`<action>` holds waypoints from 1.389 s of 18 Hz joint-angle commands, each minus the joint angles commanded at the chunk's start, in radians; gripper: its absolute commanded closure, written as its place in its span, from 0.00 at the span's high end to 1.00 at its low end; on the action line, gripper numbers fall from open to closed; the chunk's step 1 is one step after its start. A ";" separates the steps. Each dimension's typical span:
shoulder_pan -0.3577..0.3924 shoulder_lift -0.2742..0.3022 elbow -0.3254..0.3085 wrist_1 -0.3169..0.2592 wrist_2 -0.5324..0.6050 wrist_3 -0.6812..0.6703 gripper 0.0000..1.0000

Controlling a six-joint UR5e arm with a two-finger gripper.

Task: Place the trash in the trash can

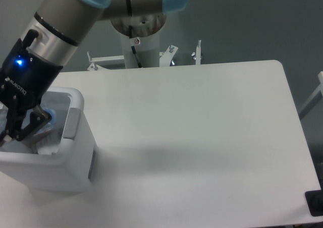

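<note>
At the frame's left edge, the claw [11, 132] is above the trash can [65, 157]; its opening cannot be told. Release seems next, then lifting clear.

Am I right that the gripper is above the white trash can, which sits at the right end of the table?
Not quite. The camera view shows the gripper above the white trash can, but the can sits at the left end of the table, not the right.

Arm [96, 6] enters from top centre, slants down to left edge of frame. Blue light on wrist. Gripper [12, 132] points downward at far left; finger spread unclear, partly cut off.
</note>
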 joint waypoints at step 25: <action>0.488 -0.017 -0.317 -0.003 0.490 0.576 1.00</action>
